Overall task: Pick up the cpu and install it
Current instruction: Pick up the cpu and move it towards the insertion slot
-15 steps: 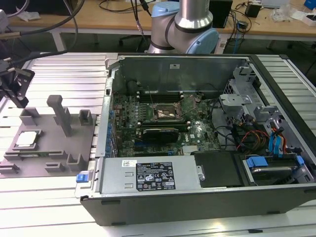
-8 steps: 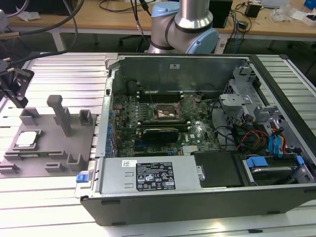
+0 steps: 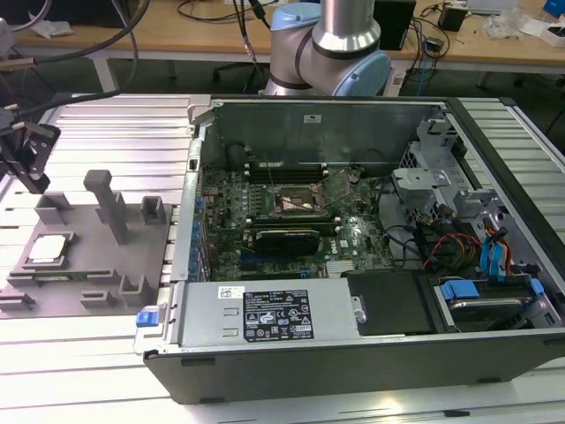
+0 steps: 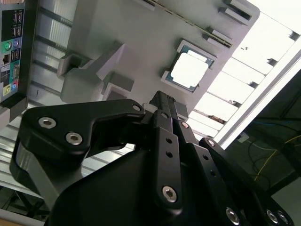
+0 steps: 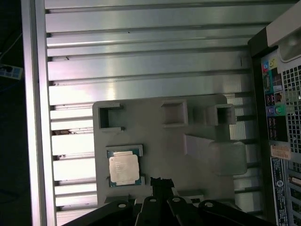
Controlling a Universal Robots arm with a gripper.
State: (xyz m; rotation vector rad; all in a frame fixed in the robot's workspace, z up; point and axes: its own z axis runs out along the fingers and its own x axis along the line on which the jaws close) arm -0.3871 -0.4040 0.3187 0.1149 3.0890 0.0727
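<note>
On the grey fixture [image 5: 160,141] lies the square, silvery-topped, green-edged cpu [image 5: 124,170]; pincer [image 5: 161,181] closed, empty

- Cpu [image 5: 123,169]: silvery-white top with a thin green rim around it in the first wrist view.
- Fixture plate [image 5: 160,136]: plain matt grey, its raised blocks the same grey.
- Gripper [image 4: 162,100]: black, dotted with silver screw heads.
- Table [image 5: 141,61]: bright silver, ribbed in parallel bands.
- Computer case [image 3: 353,367]: dark grey shell, paler grey inside.
- Motherboard [image 3: 265,199]: green.
- Power supply [image 3: 265,309]: silver-grey with a large black label and a small white one.
- Cables [image 3: 455,243], toward the case's four o'clock in the exterior view: red, orange and black.
- Clips [image 3: 459,289] beside them: blue.
- Arm [image 3: 340,44]: light blue and silver.
</note>
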